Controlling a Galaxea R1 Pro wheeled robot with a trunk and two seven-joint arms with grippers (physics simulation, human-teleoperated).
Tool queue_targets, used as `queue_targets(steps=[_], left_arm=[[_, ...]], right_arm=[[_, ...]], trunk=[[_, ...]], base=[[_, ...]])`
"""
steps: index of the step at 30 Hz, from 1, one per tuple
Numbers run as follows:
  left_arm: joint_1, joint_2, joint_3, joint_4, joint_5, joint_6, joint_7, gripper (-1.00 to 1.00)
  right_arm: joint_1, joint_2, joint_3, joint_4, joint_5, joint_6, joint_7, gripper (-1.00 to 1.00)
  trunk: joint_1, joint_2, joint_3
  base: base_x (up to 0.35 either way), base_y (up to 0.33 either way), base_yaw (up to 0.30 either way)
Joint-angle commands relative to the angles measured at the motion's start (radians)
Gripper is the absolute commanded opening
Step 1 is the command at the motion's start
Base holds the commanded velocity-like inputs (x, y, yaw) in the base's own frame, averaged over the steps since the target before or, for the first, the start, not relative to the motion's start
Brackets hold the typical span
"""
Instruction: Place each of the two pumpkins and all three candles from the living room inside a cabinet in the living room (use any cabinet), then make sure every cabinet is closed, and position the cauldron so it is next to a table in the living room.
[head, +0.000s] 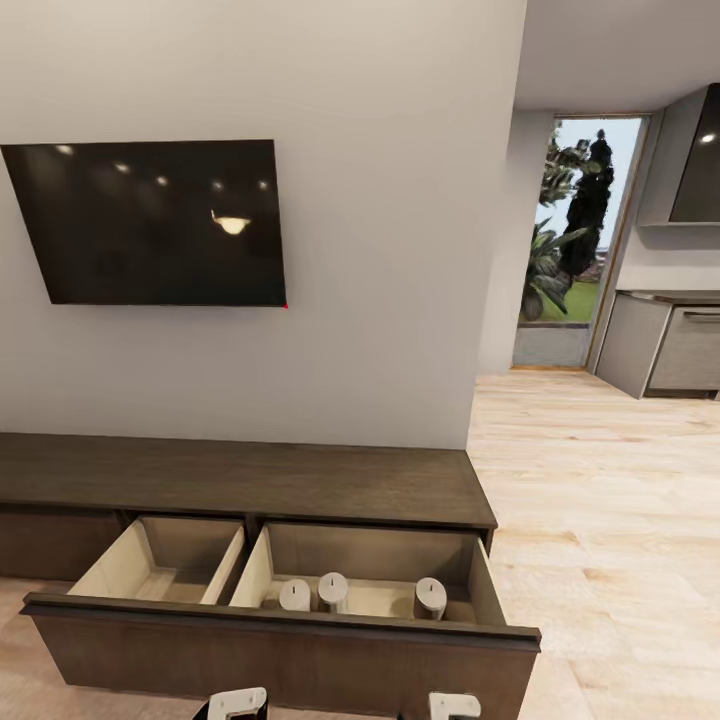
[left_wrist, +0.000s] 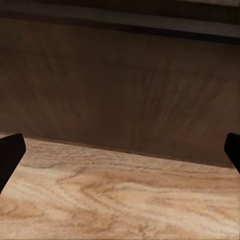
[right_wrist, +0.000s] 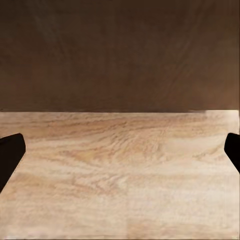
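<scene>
I stand before the long, low dark brown wooden cabinet (head: 240, 480), whose wide drawer (head: 280, 625) is pulled out toward me, showing its light beige insides split into two compartments. In the compartment on my right three short off-white pillar candles (head: 332, 592) stand upright, two of them close together and the third a little apart toward the right wall. The compartment on my left looks bare as far as I can see into it. No orange pumpkins are in sight from here.

My left fingers (left_wrist: 120, 150) are spread wide with nothing between them, hanging low over the pale wood floor (left_wrist: 115, 195) and facing the dark drawer front. My right fingers (right_wrist: 120, 150) are likewise wide apart and empty, aimed at the same dark panel above the floor.

The risks, as I judge them: the drawer stands far out and close to my arms, so a careless turn of the base could knock its front. If I push it home hard, the upright candles could topple or roll. Shutting it now would also mean opening it again for the pumpkins.
</scene>
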Motion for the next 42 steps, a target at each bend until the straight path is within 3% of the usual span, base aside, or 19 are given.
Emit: queue_targets(steps=[1, 4, 10, 17, 24, 42], left_arm=[[-0.001, 0.001, -0.009, 0.0, 0.005, -0.004, 0.008, 1.0], [-0.001, 0.001, -0.009, 0.0, 0.004, -0.004, 0.008, 1.0], [-0.001, 0.0, -0.008, 0.0, -0.002, -0.003, 0.008, 1.0], [-0.001, -0.005, -0.007, 0.022, -0.042, 0.0, 0.008, 1.0], [-0.001, -0.006, -0.008, 0.039, -0.048, 0.002, 0.008, 1.0], [-0.001, -0.006, -0.009, 0.04, -0.05, -0.001, 0.008, 1.0]], right_arm=[[-0.002, 0.0, 0.009, 0.005, -0.019, -0.002, 0.001, 1.0], [-0.005, 0.0, 0.009, 0.015, -0.044, 0.005, 0.018, 1.0], [-0.006, 0.0, 0.009, 0.025, -0.052, 0.007, 0.024, 1.0], [-0.007, 0.0, 0.009, 0.028, -0.05, 0.007, 0.025, 1.0], [-0.007, 0.0, 0.009, 0.028, -0.01, 0.007, 0.025, 1.0], [-0.007, 0.0, 0.009, 0.027, 0.032, 0.007, 0.025, 1.0]], trunk=[[0.0, 0.0, -0.001], [0.0, 0.0, -0.001], [0.0, 0.0, -0.001], [0.0, 0.0, -0.001], [0.0, 0.0, -0.001], [0.0, 0.0, -0.001]], base=[[0.155, 0.0, 0.0], [0.235, 0.0, 0.0], [0.077, 0.0, 0.0], [0.007, 0.0, 0.0], [0.063, 0.0, 0.0], [0.124, 0.0, 0.0]])
